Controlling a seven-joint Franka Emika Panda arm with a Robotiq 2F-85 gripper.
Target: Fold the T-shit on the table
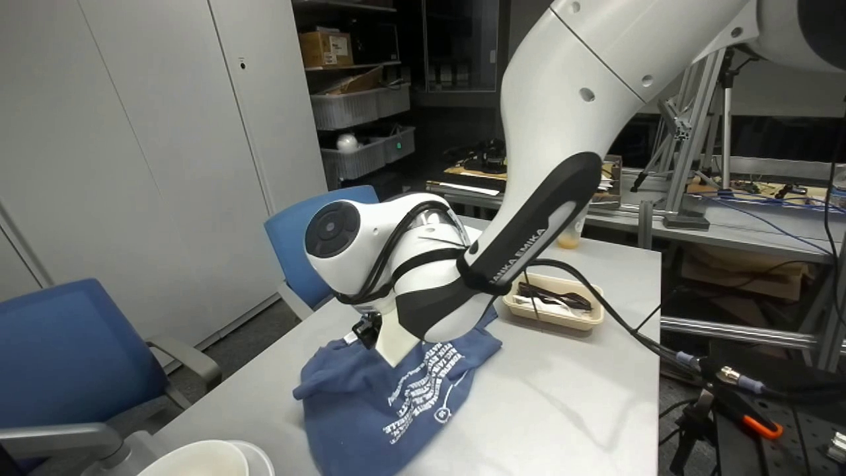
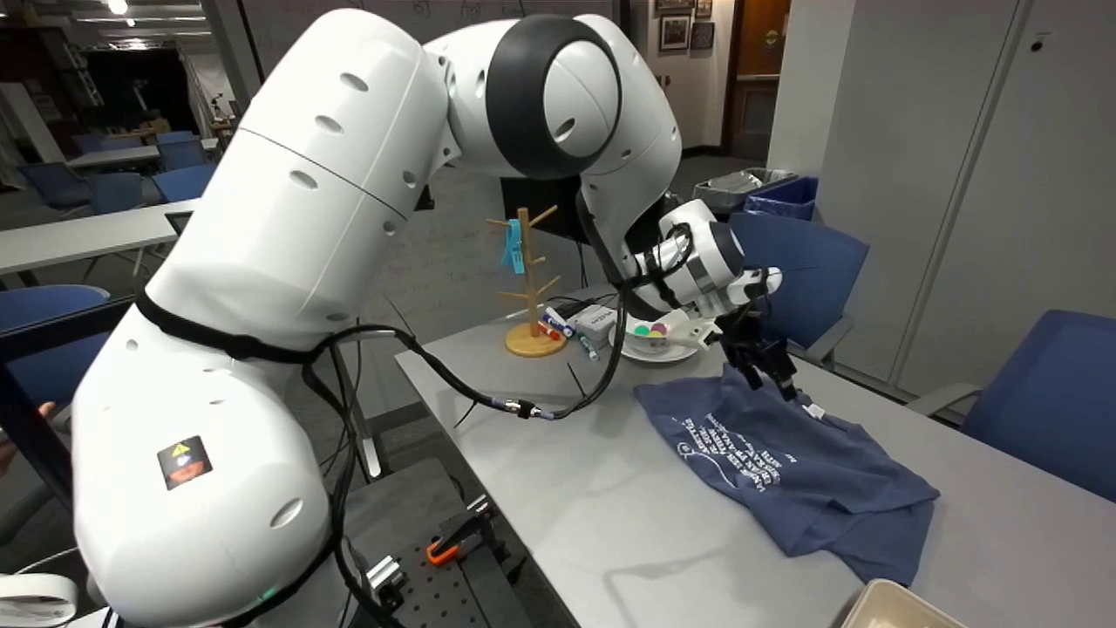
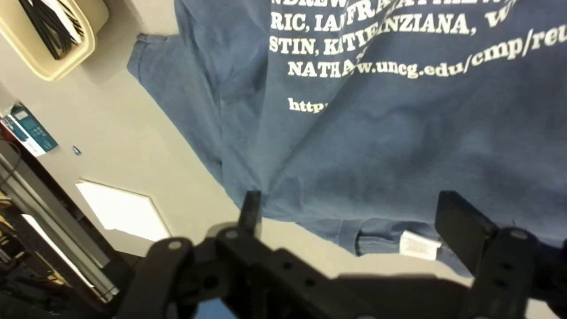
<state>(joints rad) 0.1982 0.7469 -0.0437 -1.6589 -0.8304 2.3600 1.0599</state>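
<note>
The T-shit (image 1: 357, 423) (image 2: 811, 488) is a dark blue tee with white lettering. It lies rumpled on the grey-white table (image 1: 562, 410) (image 2: 558, 471), one edge doubled back over the rest. In the wrist view, the T-shit (image 3: 381, 146) spreads beyond the fingertips, and its collar with a white tag (image 3: 418, 246) peeks out below the upper layer. My gripper (image 3: 350, 195) has its jaws wide apart, nothing clamped between them. In an exterior view the gripper (image 2: 772, 391) points down over the collar edge; whether the tips touch cloth, I cannot tell. Part of the shirt is hidden behind the arm in an exterior view.
A cream tray (image 1: 558, 304) of dark utensils stands on the table beside the shirt. Toward the opposite end are a bowl (image 1: 198, 459) on a plate, a wooden peg stand (image 2: 529, 340) and several markers (image 2: 558, 321). Blue chairs (image 1: 73, 357) line the long side.
</note>
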